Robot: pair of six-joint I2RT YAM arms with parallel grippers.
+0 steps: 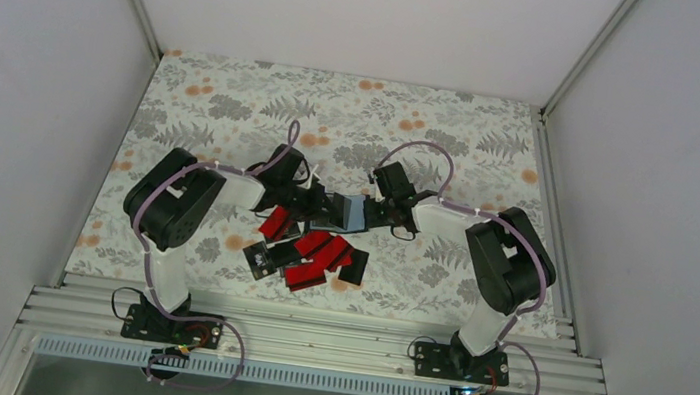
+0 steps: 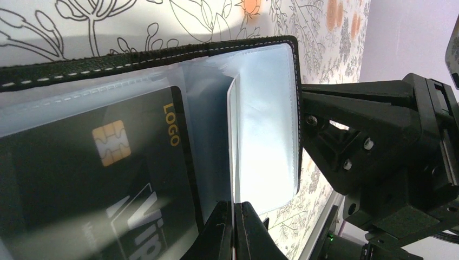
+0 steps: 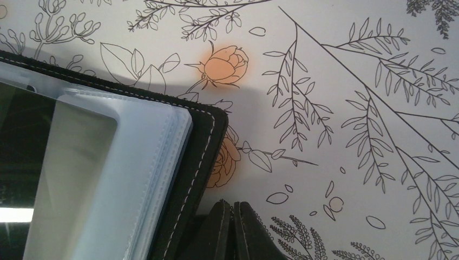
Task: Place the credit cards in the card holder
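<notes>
The card holder [image 1: 352,213] lies open between my two grippers on the floral mat, its blue-grey inside showing. My left gripper [image 2: 234,216] is shut on a thin pale sleeve page seen edge-on. A black credit card [image 2: 108,179] with a gold chip sits in a clear sleeve on the left. My right gripper [image 3: 234,216] is shut at the corner of the black stitched cover [image 3: 200,157]; in the left wrist view it pinches the holder's right edge [image 2: 303,116]. Loose red and black credit cards [image 1: 313,259] lie heaped below the holder.
The floral mat [image 1: 235,113] covers the table between white walls. An aluminium rail [image 1: 308,339] runs along the near edge by both arm bases. The card heap spreads from a red card [image 1: 274,222] to a black one [image 1: 350,263].
</notes>
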